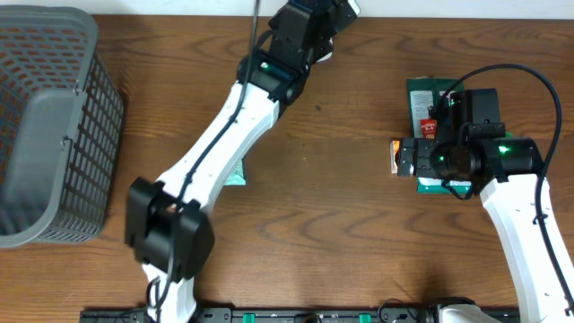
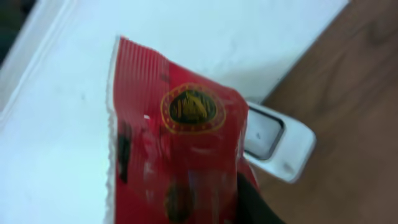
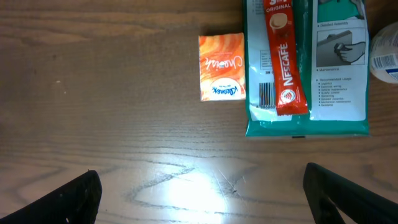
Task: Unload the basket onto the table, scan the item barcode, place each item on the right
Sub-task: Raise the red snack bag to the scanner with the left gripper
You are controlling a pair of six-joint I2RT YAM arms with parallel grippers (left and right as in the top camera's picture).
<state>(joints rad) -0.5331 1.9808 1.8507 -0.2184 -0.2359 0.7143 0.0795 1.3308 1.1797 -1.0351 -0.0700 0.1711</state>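
Left gripper [image 1: 330, 20] is clamping the red packet [image 2: 174, 155] at the far edge of the table [image 1: 359, 224], holding it just beside the white scanner [image 2: 277, 142]; right gripper [image 3: 211, 199] is hovering with fingers wide apart, gripping nothing, near the orange sachet [image 3: 221, 67] and green pack [image 3: 336, 74].

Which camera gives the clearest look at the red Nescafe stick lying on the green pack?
Right wrist view: the Nescafe stick lies in plain sight on the green pack, its lettering readable. Overhead shows only a small red part beside the right arm. The left wrist view does not show it.
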